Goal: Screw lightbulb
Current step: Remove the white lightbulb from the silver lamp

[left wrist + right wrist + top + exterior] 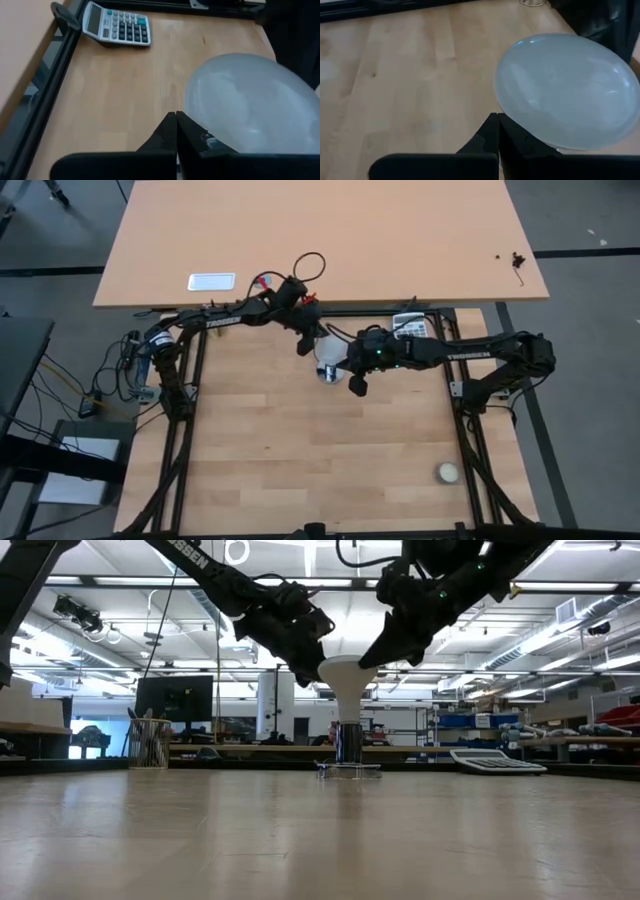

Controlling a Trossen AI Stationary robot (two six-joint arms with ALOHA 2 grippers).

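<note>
The white lightbulb (pixel 345 680) stands upright near the table's middle, dome up. Its narrow base goes down into a dark socket (pixel 348 743) on a clear foot on the table. It also shows in the high view (pixel 329 352). My left gripper (pixel 312 667) is shut beside the dome, on the side toward the table's left. My right gripper (pixel 375 655) is shut beside the dome, on the side toward the table's right. Both wrist views show the dome next to the closed fingers: the left wrist view (pixel 250 105) and the right wrist view (pixel 565 90). My left gripper lays the outer side of one shut finger (pixel 192 135) against the dome's lower edge (pixel 215 140), slanting down from the table's left. The bulb stays upright in the socket. My right gripper lays the outer side of one shut finger (pixel 515 135) against the dome's edge (pixel 535 135), slanting down from the table's right. The two grippers stand on opposite sides of the dome.
A calculator (pixel 410 326) lies at the far edge behind the bulb and shows in the left wrist view (pixel 117 25). A small cream-white ball (pixel 447 472) lies near the front right corner. A second, larger table (pixel 320 240) stands beyond the far edge.
</note>
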